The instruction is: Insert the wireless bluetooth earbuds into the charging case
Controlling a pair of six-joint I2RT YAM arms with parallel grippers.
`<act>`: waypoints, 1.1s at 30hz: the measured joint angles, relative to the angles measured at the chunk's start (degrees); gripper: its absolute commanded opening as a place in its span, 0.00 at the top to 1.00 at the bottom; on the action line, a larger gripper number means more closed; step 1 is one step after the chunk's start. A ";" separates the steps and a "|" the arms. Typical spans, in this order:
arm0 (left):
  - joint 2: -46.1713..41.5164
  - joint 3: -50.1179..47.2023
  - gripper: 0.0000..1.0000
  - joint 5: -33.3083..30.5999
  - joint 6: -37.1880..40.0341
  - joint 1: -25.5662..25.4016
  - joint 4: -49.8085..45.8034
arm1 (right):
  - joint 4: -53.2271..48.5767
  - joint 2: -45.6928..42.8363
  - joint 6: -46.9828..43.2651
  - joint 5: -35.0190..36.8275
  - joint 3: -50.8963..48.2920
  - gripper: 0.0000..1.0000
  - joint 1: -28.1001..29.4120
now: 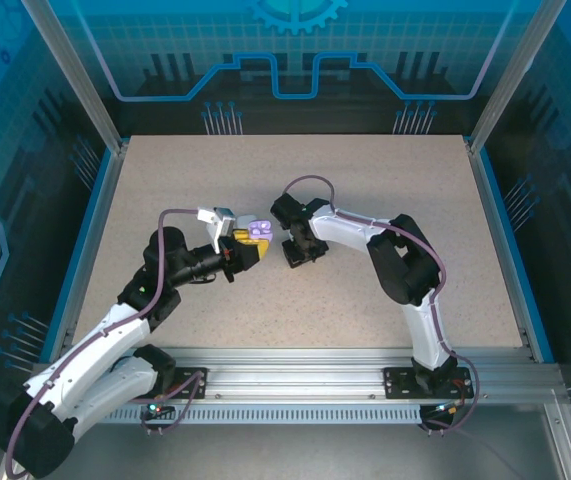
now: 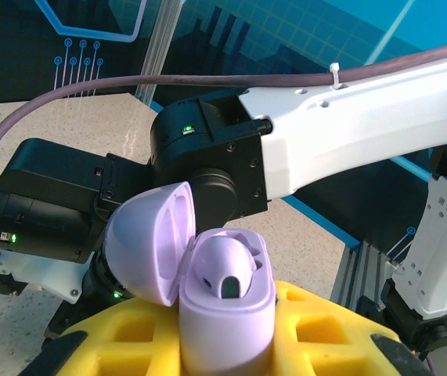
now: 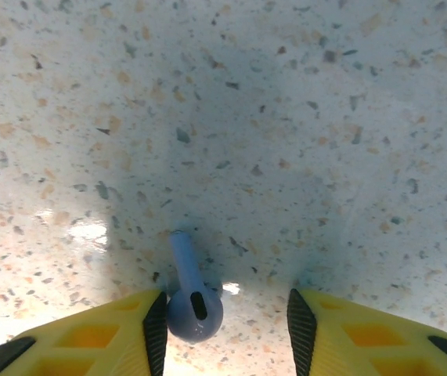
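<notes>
The lavender charging case [image 2: 227,317] stands upright between the yellow fingers of my left gripper [image 2: 227,348], which is shut on it. Its lid [image 2: 146,244] hangs open to the left, and one earbud [image 2: 225,270] sits in a socket of the case. In the top view the case [image 1: 258,230] is held just above the table's middle, with my right gripper [image 1: 298,250] pointing down right beside it. A second earbud [image 3: 193,301] lies on the table between the open fingers of my right gripper [image 3: 227,321]. Its head touches the left pad [image 3: 155,329], and the right pad [image 3: 301,325] is well clear of it.
The speckled table [image 1: 385,180] is bordered by blue side rails [image 1: 500,230] and a metal rail [image 1: 295,385] at the near edge. My right arm's black wrist [image 2: 207,157] hangs close behind the case.
</notes>
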 measured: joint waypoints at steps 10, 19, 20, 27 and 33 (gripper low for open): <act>0.00 -0.15 0.85 0.00 0.00 0.00 0.00 | -3.23 -0.24 -0.26 5.20 0.11 0.53 -1.25; 0.00 -0.15 0.85 0.00 0.02 0.00 0.00 | -5.29 -1.36 -0.94 7.21 -1.38 0.54 -3.50; 0.00 -0.15 0.85 -0.02 0.02 0.00 0.00 | -5.27 -1.84 -1.09 6.80 -1.88 0.54 -3.50; 0.02 -0.15 0.85 -0.02 0.00 0.00 0.00 | -5.07 -7.67 -2.38 2.97 -3.32 0.52 -3.50; 0.02 -0.15 0.85 -0.02 0.02 0.00 0.00 | -2.58 -9.90 -5.77 -4.48 -2.69 0.46 -3.50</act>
